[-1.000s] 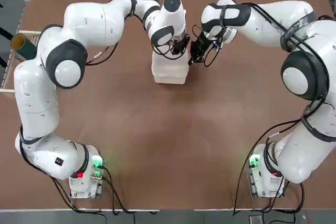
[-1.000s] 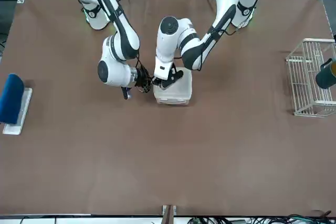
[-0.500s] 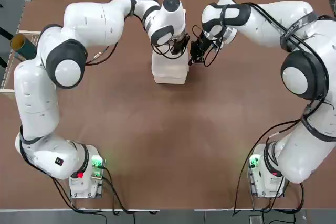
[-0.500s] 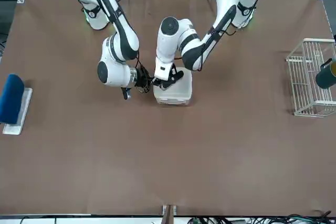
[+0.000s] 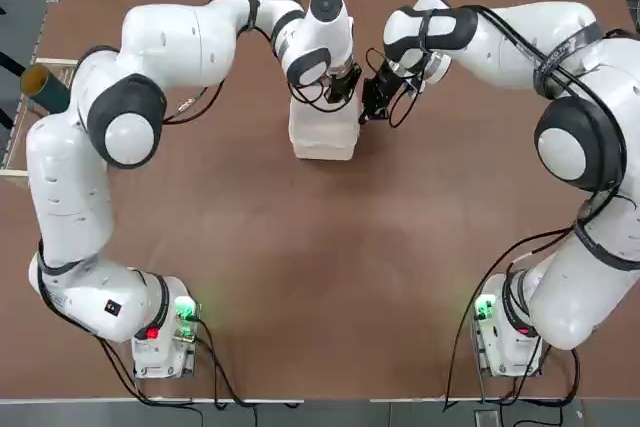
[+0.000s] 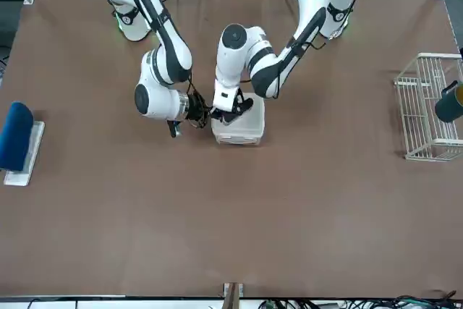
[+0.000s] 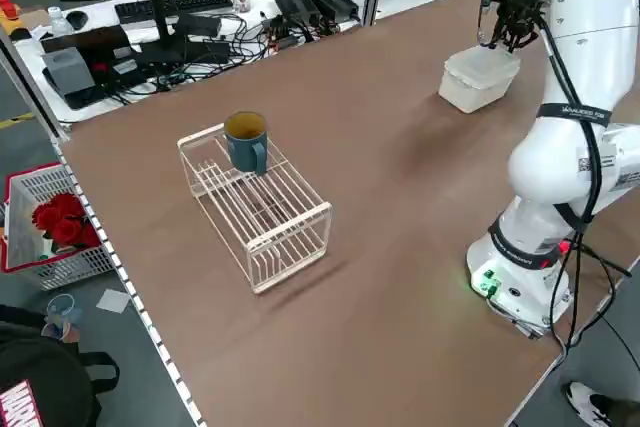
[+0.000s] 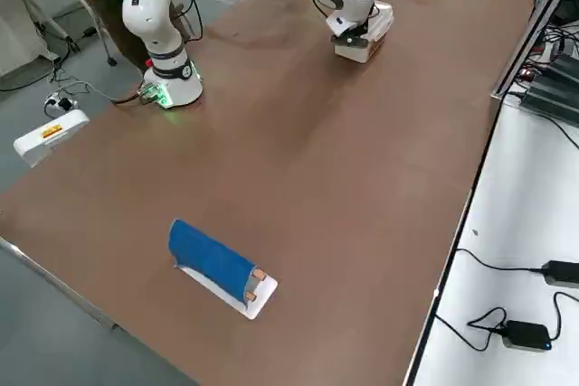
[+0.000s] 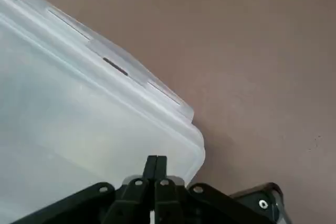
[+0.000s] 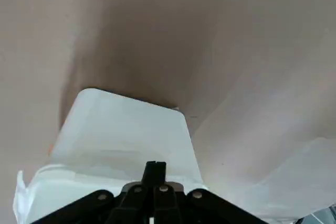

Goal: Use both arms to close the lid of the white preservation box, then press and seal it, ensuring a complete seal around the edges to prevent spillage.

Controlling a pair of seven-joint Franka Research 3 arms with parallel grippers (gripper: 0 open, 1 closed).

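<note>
White arms bend inward, left gripper [image 9: 156,162] and right gripper [image 10: 155,167] pinched together over the lid [image 5: 322,125].

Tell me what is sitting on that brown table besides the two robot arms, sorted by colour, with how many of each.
White: 2, the preservation box under the arms and the wire rack.
Blue: 1, the blue-topped tray.
Teal: 1, the mug on the wire rack.
Total: 4 things.

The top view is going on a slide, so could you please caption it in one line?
Both arms meet at the white preservation box, the shut left gripper on its lid and the shut right gripper at its edge.
</note>
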